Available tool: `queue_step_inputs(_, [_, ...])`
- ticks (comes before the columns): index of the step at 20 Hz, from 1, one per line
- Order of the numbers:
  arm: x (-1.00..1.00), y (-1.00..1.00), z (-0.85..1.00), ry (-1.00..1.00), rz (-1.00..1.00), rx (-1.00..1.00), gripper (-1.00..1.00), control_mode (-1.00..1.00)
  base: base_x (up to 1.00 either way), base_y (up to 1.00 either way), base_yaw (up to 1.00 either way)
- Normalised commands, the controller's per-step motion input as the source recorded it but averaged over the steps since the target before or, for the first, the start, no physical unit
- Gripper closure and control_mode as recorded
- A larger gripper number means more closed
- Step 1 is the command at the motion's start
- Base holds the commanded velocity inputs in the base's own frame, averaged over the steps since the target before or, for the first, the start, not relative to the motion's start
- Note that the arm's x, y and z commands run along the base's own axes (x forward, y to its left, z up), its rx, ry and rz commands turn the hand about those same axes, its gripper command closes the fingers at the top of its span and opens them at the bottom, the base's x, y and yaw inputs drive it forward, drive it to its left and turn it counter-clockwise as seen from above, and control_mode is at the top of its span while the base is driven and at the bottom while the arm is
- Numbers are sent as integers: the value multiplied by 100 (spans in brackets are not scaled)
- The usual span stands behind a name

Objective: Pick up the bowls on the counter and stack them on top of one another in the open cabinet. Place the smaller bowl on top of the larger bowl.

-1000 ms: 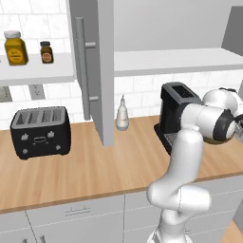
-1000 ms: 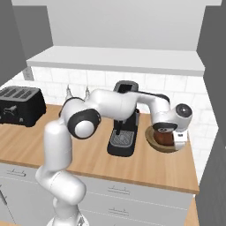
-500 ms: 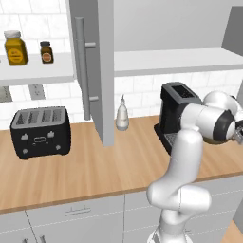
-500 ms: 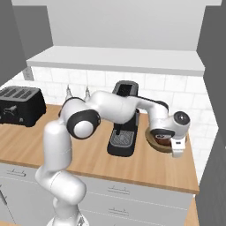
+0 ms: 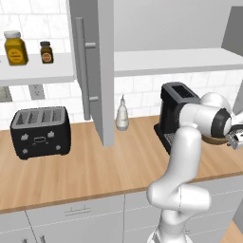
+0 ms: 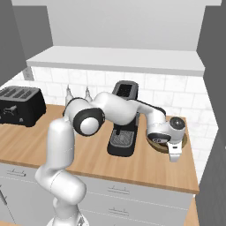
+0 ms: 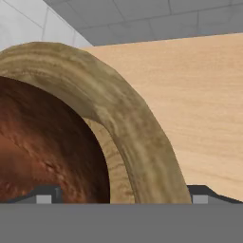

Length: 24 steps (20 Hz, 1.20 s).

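The larger bowl [image 7: 118, 99] of tan wood sits on the counter [image 6: 145, 165] right of the coffee machine, and its thick rim runs up between my two fingertips. The smaller bowl [image 7: 42, 142], dark reddish-brown, shows inside it on the left. In the right base view the larger bowl [image 6: 182, 142] lies under my hand with the smaller bowl [image 6: 155, 140] in it. My gripper [image 6: 173, 155] is open and hangs low at the bowl's near rim, one finger inside and one outside. The gripper [image 5: 235, 141] also peeks out at the right edge beside the larger bowl [image 5: 214, 140]. The cabinet [image 5: 102, 71] stands open with its white shelf [image 5: 175, 60].
A black coffee machine [image 6: 124, 119] stands just left of the bowls. Two pale bottles [image 6: 69, 93] and a black toaster [image 5: 40, 131] stand further left. Jars [image 5: 15, 47] sit on the left shelf. The counter ends a little right of the bowls [image 6: 194, 176].
My hand has dropped from above the bowls down to the larger bowl's near rim. The bowls have stayed in place.
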Motion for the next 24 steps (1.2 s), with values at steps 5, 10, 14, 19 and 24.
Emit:
queue_step_inputs(5, [16,13,-48,12,1,0,-100,-100,0,0,0])
queue_step_inputs(10, [9,35,-9,2,0,-5,100,-100,0,0,0])
queue_step_inputs(14, [3,33,0,0,0,-6,100,-100,0,0,0])
queue_step_inputs(19, [0,24,6,-5,0,-4,100,-100,0,0,0])
queue_step_inputs(24, [-3,27,49,-8,-5,-5,100,-100,0,0,0])
